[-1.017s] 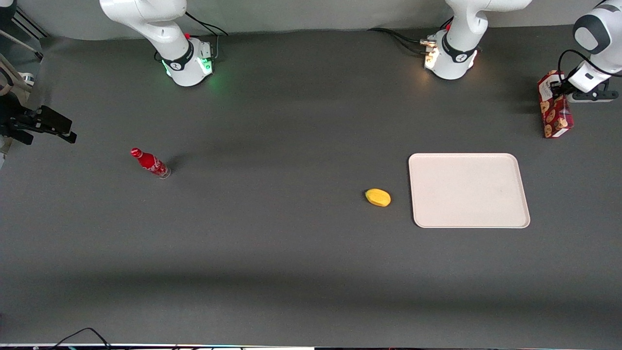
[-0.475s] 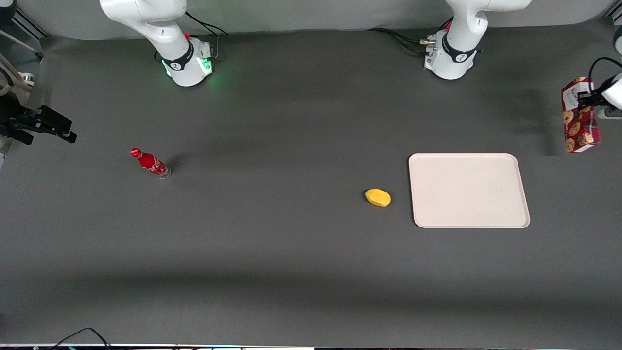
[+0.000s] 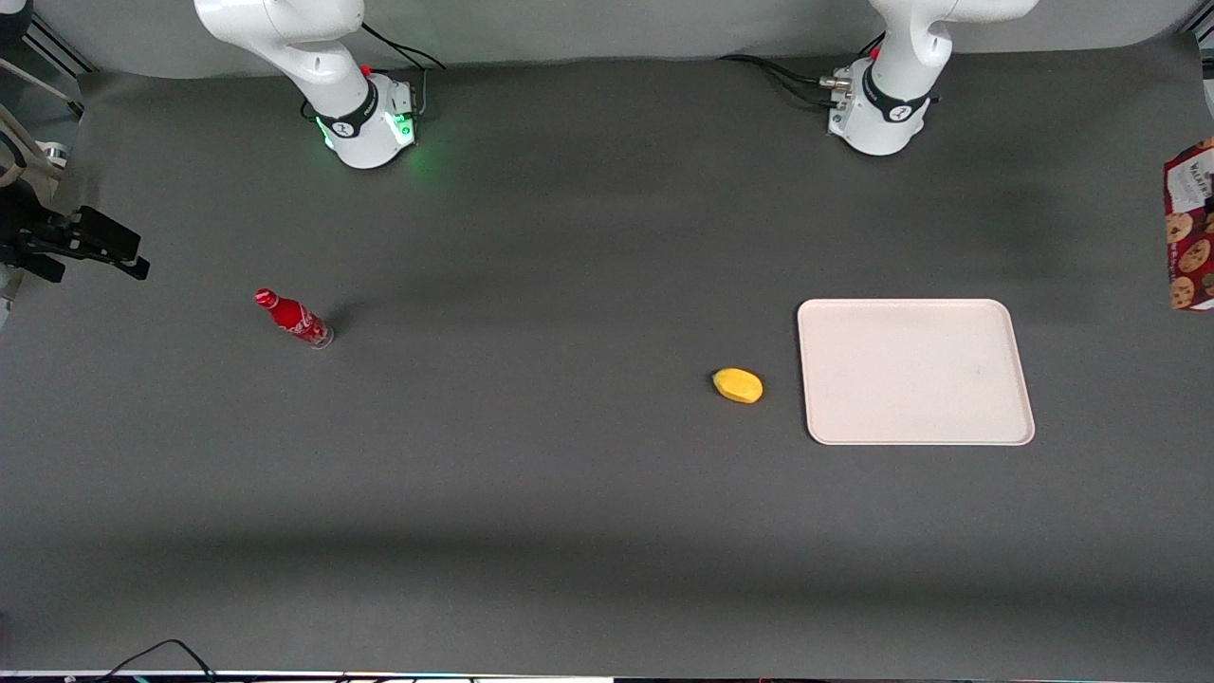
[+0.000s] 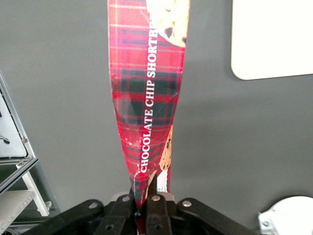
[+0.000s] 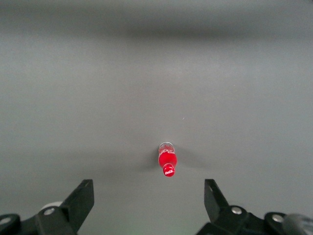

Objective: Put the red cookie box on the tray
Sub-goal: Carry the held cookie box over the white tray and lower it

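Dark grey table (image 3: 531, 493) all round, with not much on it. So the hand (image 4: 145, 201) is clamped on one end of the box (image 4: 146, 93), and the carton's long axis runs straight out from the fingers, pinched thin where they squeeze it. From the front you only catch part of the box (image 3: 1191, 223), hanging upright in the air out over the working arm's end of the table, label end up; the hand itself is out of shot there.

What matters for the next bit, I reckon: the tray (image 3: 915, 372) sits flat on the table, in from that end and nearer the front camera than the box, with bare table between the two. The wrist camera shows one tray corner (image 4: 274, 44) off to the side of the box's outer end, so the box isn't over it yet. My guess is it has to come inward and toward the front edge, then down, probably laid flat since the tray is way bigger.

Lemon-looking thing (image 3: 738, 385) sits just beside the tray; small red bottle (image 3: 293, 318) is way off toward the parked arm's end.
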Robot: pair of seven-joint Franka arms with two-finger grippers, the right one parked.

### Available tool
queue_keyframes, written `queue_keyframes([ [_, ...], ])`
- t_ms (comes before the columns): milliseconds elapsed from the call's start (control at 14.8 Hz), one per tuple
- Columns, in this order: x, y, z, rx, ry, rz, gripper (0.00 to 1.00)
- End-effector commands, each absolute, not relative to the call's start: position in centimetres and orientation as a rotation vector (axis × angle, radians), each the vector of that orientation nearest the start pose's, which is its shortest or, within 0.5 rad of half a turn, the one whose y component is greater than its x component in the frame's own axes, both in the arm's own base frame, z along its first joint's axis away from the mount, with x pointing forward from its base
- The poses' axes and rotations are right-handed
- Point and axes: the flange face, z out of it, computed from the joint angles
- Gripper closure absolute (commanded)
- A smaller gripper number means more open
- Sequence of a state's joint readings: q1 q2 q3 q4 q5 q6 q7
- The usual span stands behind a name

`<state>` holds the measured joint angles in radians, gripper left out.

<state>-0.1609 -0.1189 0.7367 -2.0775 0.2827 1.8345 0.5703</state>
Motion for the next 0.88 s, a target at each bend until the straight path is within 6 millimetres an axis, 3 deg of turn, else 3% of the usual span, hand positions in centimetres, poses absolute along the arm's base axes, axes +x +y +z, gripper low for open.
queue_keyframes([
  [0,45.4,27.9,52.4,-3.049,0.154,0.368,1.00],
  [136,48.0,24.7,55.3,-3.044,0.128,0.381,1.00],
  [271,51.0,19.9,57.6,-3.021,0.114,0.402,1.00],
  [475,53.5,12.7,59.0,-3.021,0.061,0.429,1.00],
  [610,54.4,8.2,58.0,-3.030,0.027,0.448,1.00],
  [678,55.3,5.7,56.2,-3.016,0.002,0.488,1.00],
  [814,57.1,3.5,52.2,-2.990,-0.089,0.555,1.00],
])
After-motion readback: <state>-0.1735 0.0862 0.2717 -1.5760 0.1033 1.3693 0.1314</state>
